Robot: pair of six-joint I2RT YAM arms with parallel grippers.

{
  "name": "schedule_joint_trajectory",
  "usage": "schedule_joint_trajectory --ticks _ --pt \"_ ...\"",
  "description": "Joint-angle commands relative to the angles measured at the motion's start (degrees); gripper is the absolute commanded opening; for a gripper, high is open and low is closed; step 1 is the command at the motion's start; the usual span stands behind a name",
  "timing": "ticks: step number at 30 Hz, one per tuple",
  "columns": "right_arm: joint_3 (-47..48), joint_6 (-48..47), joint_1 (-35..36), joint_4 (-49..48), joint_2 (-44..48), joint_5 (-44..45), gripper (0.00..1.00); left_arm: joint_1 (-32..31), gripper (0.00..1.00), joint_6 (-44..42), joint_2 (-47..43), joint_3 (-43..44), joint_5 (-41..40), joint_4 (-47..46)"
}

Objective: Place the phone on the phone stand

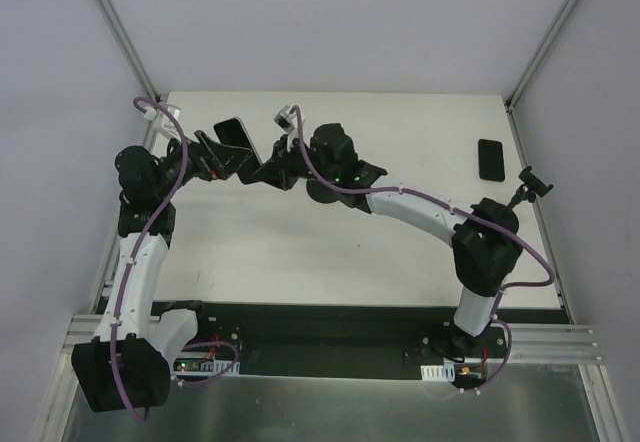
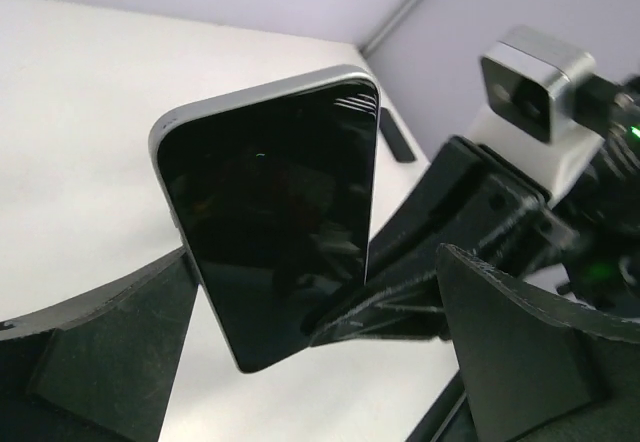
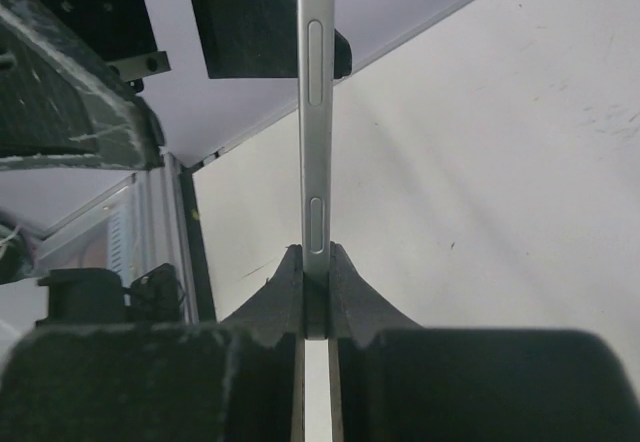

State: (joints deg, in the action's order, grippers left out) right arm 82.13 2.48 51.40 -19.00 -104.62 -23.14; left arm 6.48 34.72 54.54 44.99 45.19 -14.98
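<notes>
- Right wrist: phone [image 3: 316,112] is clamped edge-on by right claw [image 3: 316,297], held above far-left counter [image 1: 300,252] for carrying.
- Around it, left claw [image 2: 318,262] is spread apart, gripping nothing.
- At far right, phone stand [image 1: 533,184] is set, well apart.

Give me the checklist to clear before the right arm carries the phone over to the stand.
1. Right gripper pinching the phone by its thin edge: ok.
2. Left gripper open: ok, jaws spread wide.
3. Left fingers clear of the phone: cannot tell; one sits close to its lower edge.
4. Phone stand unoccupied: ok, at the right edge of the table.
5. Black slab apart from the stand: ok, lying flat beside it.
</notes>
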Motion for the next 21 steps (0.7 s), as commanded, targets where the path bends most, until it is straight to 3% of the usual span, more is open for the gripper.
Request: schedule_joint_trajectory --ticks 1,5,6,12,13,16,21 --pt "-2.66 4.11 -2.61 -12.54 9.25 -11.3 0.01 0.29 0.99 6.04 -1.03 1.41 10.97 -17.76" --pt "-4.52 5.86 -4.64 -16.4 12.15 -18.6 0.01 0.11 0.91 18.32 2.23 3.78 15.27 -32.28" --pt "-5.13 6.3 -4.99 -17.55 12.42 -19.4 0.01 0.29 0.76 20.11 3.97 4.48 16.5 -34.56" --pt "-7.51 10.52 -7.54 -23.44 13.92 -23.79 0.01 -0.33 0.51 33.99 11.27 9.67 20.46 -54.25" --pt "-7.68 10.79 -8.06 -23.97 13.83 -24.41 0.01 -0.5 0.41 35.84 12.24 10.11 20.99 -56.54" --pt "-7.33 11.58 -8.85 -24.24 12.95 -25.55 0.01 -1.46 0.41 41.3 14.88 11.87 21.6 -62.97" --pt "-6.1 12.46 -9.12 -24.41 11.37 -26.7 0.01 -2.61 0.4 39.55 15.86 13.63 22.75 -60.7"
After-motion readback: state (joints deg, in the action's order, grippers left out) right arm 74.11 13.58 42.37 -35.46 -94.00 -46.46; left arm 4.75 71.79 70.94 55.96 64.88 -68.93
